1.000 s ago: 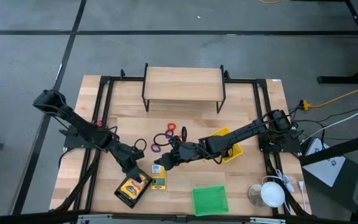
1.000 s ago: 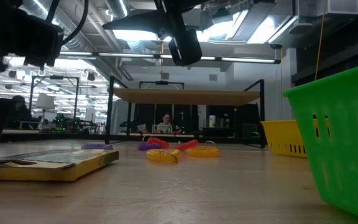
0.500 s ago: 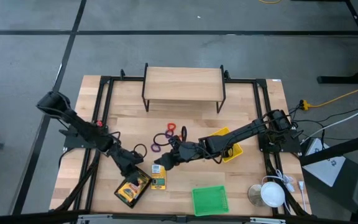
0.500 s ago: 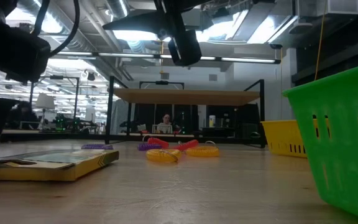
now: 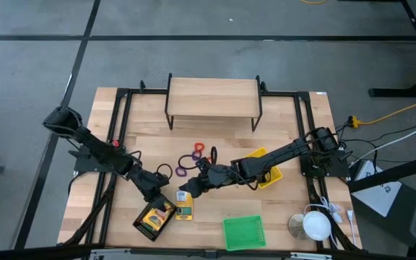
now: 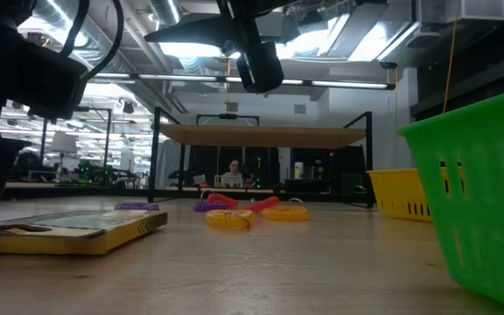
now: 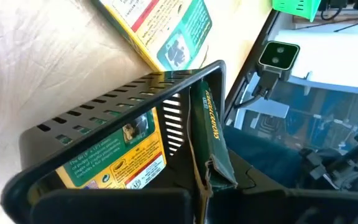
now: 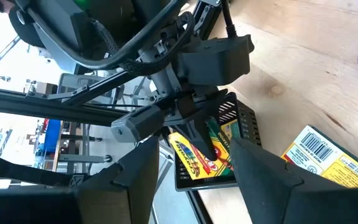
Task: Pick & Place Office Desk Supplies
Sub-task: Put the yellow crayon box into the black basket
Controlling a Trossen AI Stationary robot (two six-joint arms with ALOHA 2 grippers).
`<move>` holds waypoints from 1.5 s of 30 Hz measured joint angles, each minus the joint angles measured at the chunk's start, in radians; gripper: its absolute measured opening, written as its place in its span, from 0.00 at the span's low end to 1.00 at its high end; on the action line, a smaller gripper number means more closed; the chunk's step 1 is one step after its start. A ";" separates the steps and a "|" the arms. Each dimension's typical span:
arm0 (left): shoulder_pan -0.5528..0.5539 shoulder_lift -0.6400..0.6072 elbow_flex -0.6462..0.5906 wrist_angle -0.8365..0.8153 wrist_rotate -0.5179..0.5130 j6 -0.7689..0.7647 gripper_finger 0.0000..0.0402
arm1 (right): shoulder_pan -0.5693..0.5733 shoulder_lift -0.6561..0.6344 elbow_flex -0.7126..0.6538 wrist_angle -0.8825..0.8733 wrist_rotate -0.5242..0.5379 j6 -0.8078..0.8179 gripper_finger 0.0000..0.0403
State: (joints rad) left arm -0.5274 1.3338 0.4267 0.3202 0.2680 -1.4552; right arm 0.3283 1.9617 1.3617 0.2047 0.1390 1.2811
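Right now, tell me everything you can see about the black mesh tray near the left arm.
The black mesh tray is a shallow dark tray of perforated, metal-looking sheet with slotted walls. It sits near the front edge of the wooden table, turned at an angle. A yellow crayon box lies flat inside it, and the left gripper is over its rim, with a second crayon box standing upright on edge in the tray. Another yellow box lies on the table just beside the tray.

black mesh tray [image 7: 104,118] cut off, left pincer [image 5: 155,193] fingertips hidden
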 joint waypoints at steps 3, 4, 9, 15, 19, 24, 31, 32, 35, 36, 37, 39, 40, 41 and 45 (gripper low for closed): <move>-0.001 0.000 0.000 -0.004 0.012 -0.021 0.08 | 0.000 0.000 0.000 0.000 0.000 -0.002 0.49; -0.001 0.000 0.000 -0.006 0.018 -0.022 0.10 | 0.000 0.000 0.000 0.000 -0.001 -0.003 0.49; -0.001 0.000 0.000 -0.005 0.023 -0.043 0.17 | -0.001 0.000 0.000 0.000 -0.001 -0.007 0.49; -0.001 0.000 0.000 0.016 0.011 -0.077 0.25 | -0.001 0.000 0.000 0.000 -0.001 -0.008 0.49; -0.001 0.000 0.000 0.013 0.012 -0.070 0.33 | 0.000 0.000 0.000 0.000 -0.001 -0.008 0.49; -0.001 0.000 0.000 0.013 0.009 -0.060 0.40 | 0.000 0.000 0.000 0.000 -0.001 -0.008 0.49; -0.004 0.000 0.027 0.028 0.008 -0.052 0.51 | 0.000 0.000 0.000 0.000 -0.001 -0.010 0.49; -0.005 0.000 0.031 0.028 0.008 -0.052 0.52 | 0.000 0.000 0.000 0.000 -0.001 -0.011 0.49; -0.005 0.000 0.038 0.009 0.031 -0.055 0.57 | 0.000 0.000 0.000 0.000 -0.001 -0.015 0.49; -0.005 0.000 0.040 -0.006 0.051 -0.059 0.58 | 0.000 0.000 0.000 0.000 -0.001 -0.016 0.49; -0.008 0.000 0.044 -0.025 0.075 -0.060 0.58 | 0.000 0.000 0.000 0.000 -0.001 -0.018 0.49; -0.015 -0.001 0.051 -0.077 0.112 -0.045 0.59 | 0.000 0.000 0.000 0.000 -0.001 -0.029 0.49; -0.022 -0.001 0.051 -0.114 0.116 -0.034 0.59 | 0.000 0.000 0.000 0.000 -0.001 -0.034 0.49; -0.027 -0.001 0.051 -0.163 0.118 -0.024 0.59 | 0.000 0.000 0.000 0.000 -0.002 -0.037 0.49; -0.037 -0.001 0.050 -0.335 0.124 0.000 0.59 | -0.007 0.000 0.000 0.000 -0.030 -0.056 0.49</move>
State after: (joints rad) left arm -0.5642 1.3327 0.4770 -0.0146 0.3925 -1.4549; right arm 0.3210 1.9617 1.3617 0.2047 0.1092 1.2251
